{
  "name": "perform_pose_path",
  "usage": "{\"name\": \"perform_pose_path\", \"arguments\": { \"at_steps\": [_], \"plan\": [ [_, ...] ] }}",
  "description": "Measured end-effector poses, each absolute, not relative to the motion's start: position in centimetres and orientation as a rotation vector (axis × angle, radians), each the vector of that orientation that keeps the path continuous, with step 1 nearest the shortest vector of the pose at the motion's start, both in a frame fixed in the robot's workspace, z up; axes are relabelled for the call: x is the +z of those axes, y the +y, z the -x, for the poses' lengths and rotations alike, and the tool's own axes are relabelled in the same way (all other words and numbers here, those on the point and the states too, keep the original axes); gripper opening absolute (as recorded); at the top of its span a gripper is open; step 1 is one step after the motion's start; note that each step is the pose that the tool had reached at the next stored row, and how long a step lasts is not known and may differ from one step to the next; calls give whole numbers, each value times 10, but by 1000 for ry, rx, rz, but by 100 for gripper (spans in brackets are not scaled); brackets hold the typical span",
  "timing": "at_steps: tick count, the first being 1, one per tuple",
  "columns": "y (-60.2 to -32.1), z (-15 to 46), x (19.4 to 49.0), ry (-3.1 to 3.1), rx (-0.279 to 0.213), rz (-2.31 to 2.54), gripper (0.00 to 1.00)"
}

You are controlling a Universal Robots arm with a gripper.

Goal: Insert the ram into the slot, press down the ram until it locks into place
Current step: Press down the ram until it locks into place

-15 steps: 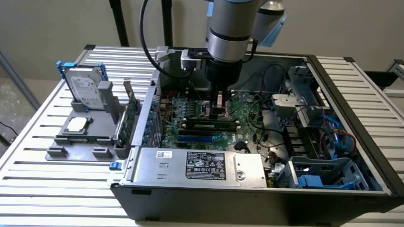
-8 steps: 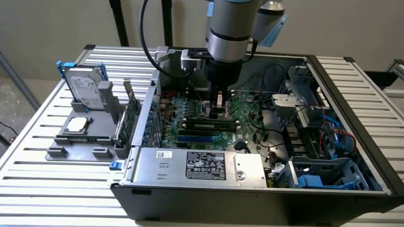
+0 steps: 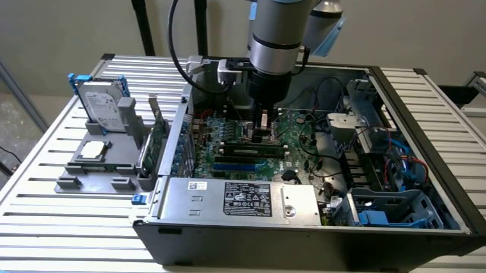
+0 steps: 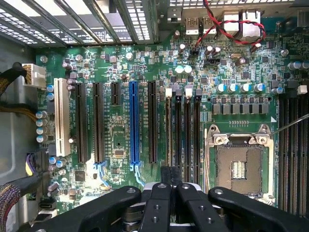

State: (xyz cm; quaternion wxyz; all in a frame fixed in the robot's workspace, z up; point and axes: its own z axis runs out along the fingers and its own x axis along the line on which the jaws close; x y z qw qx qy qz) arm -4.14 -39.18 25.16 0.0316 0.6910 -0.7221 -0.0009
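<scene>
**Hand (image 4: 171, 176) low over the memory slots, lock not confirmed**

Black jointed links of the hand lie closest to the wrist camera, meeting over the near ends of the long, narrow black plastic memory slots (image 4: 177, 130). The hand is shut and gripping nothing.

In the exterior view the hand (image 3: 263, 135) hangs inside the open dark-grey computer case (image 3: 425, 227). Just beneath it, a long, thin green stick with dark chips, which I take for the ram (image 3: 251, 149), lies along the slots. It looks at least placed in a slot. Whether it is fully down and the end clips have caught cannot be made out, so I judge the pressing and locking unproven.

Room is tight. The square metal processor socket (image 4: 239, 164) sits just beside the slots on one side, and a long blue plastic slot (image 4: 134, 123) runs parallel on the other. The silver power-supply box (image 3: 235, 199) walls off the case's near edge, and red and black wires (image 4: 227, 29) loop beyond the slots' far ends. Above the board the space is open. The case rests on a slatted metal table (image 3: 45, 227).
</scene>
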Motion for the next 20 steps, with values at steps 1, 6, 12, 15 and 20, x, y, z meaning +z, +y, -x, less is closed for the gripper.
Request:
{"name": "perform_pose_path", "arguments": {
  "at_steps": [1, 6, 12, 15, 20],
  "plan": [
    [-392, 41, 252, -2224, -3, -2128, 11],
    [-392, 41, 249, -2226, -4, -2130, 11],
    [-392, 41, 242, -2231, -12, -2135, 11],
    [-392, 41, 240, -2232, -14, -2136, 11],
    [-392, 41, 237, -2232, -14, -2138, 11]
  ]
}}
